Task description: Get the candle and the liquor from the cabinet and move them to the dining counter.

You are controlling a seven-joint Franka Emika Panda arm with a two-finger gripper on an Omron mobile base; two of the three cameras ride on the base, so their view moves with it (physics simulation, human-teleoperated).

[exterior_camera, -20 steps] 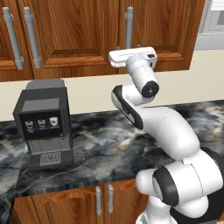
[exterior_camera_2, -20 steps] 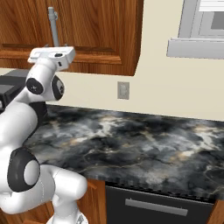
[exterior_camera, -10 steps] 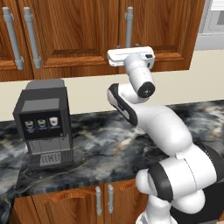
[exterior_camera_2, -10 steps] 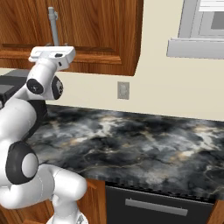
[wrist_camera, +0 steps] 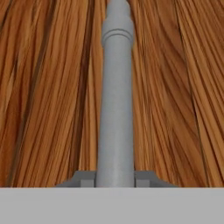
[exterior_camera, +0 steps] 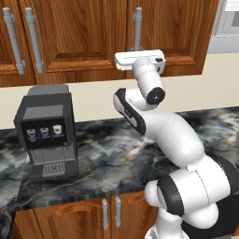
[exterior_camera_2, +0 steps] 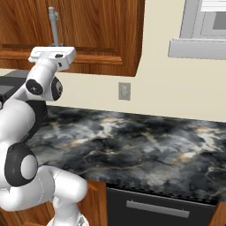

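A: Where is the gripper (wrist_camera: pixel 114 178)?
B: Clamped on the bar handle (wrist_camera: pixel 115 100) of the cabinet (exterior_camera: pixel 93 37), at the handle's lower end. In the hand view the two grey fingertips (wrist_camera: pixel 83 178) sit tight against either side of the bar, with no gap.

A: Handle material and shape?
B: A smooth matte grey round bar, running straight up the door, with a narrow collar ring near its far end. It looks like metal or plastic; I cannot tell which.

A: The door itself?
B: Reddish-brown wood with long streaked grain running parallel to the handle. From the left base view the doors are tall with raised panels, and two more grey bars (exterior_camera: pixel 23 39) sit well to the left of the held handle. All doors are closed.

A: Candle and liquor?
B: Nothing of them can be seen; the doors are shut.

A: What lies below the held handle?
B: A cream wall strip, then the surface (exterior_camera: pixel 107 158): polished stone, black with grey-white marbling and faint tan veins. Down and to the left of the handle stands a boxy dark grey coffee machine (exterior_camera: pixel 46 133) with three small cup icons on its front and a grille at the base. No legible lettering.

A: Right of the handle?
B: In the right base view, a pale rectangular wall outlet (exterior_camera_2: pixel 124 91) on the cream wall.
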